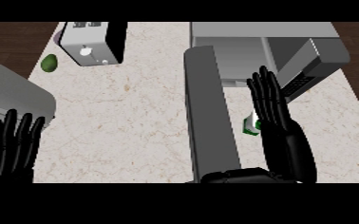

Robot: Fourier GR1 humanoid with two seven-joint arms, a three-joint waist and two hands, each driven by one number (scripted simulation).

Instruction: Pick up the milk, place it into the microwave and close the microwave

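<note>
The right hand (280,128) stands open in front of the microwave (259,31), its fingers straight and pointing toward the oven's open mouth. It holds nothing. The milk (250,125), a small white and green carton, sits on the counter (126,123) in front of the microwave, between the swung-out door (210,114) and the right hand's fingers, which hide part of it. Whether the fingers touch the carton I cannot tell. The door hangs wide open, reaching out from the microwave's left side. The left hand (20,144) rests open, fingers up, well to the left of the microwave near the counter's front. A toaster (88,40) stands left of the microwave, with a small green fruit (49,62) to its left.
</note>
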